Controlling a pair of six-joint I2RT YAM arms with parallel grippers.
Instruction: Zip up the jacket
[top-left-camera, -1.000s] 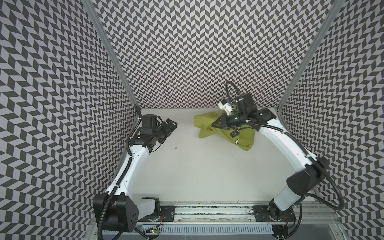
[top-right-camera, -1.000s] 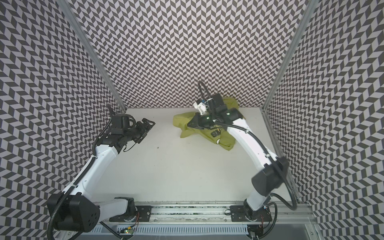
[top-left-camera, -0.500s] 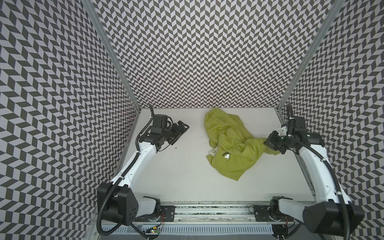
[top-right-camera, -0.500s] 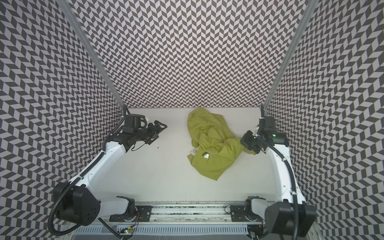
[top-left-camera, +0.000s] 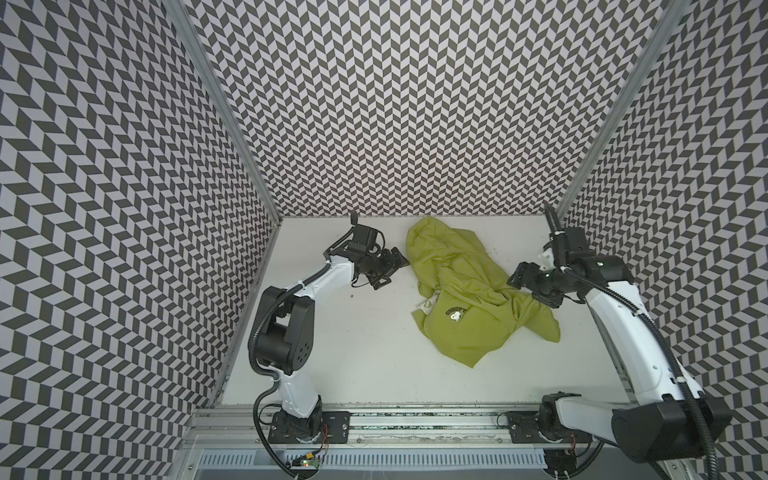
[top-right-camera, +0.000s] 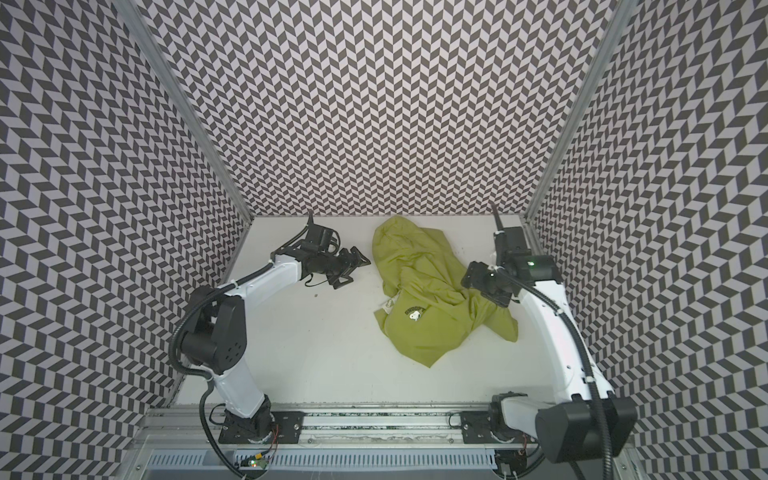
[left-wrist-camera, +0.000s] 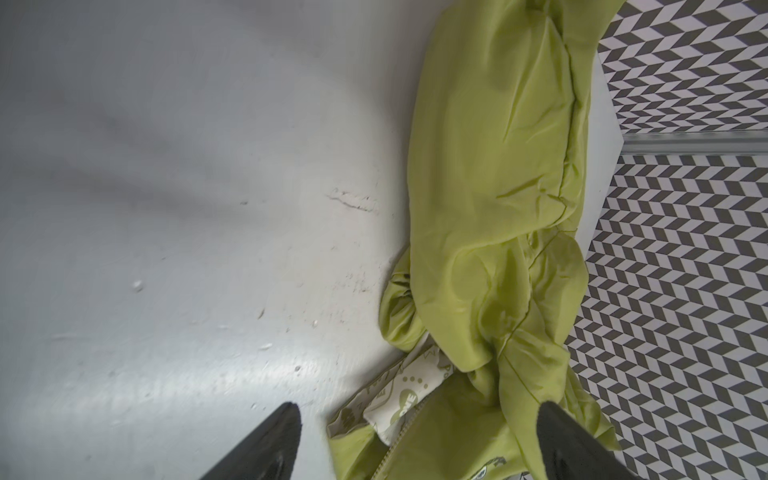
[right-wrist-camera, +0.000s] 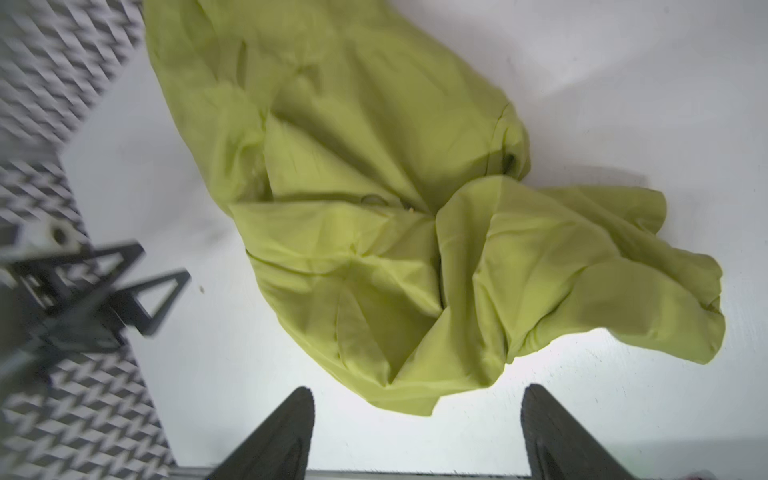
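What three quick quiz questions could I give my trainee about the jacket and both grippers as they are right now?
1. True or false: the jacket lies crumpled on the table, gripped by neither the left gripper nor the right gripper.
2. Choose: the right gripper's fingers are A) shut on a sleeve, B) open with nothing between them, C) out of view.
3. Fill in: the jacket's chest emblem faces ___.
Key: 1 true; 2 B; 3 up.
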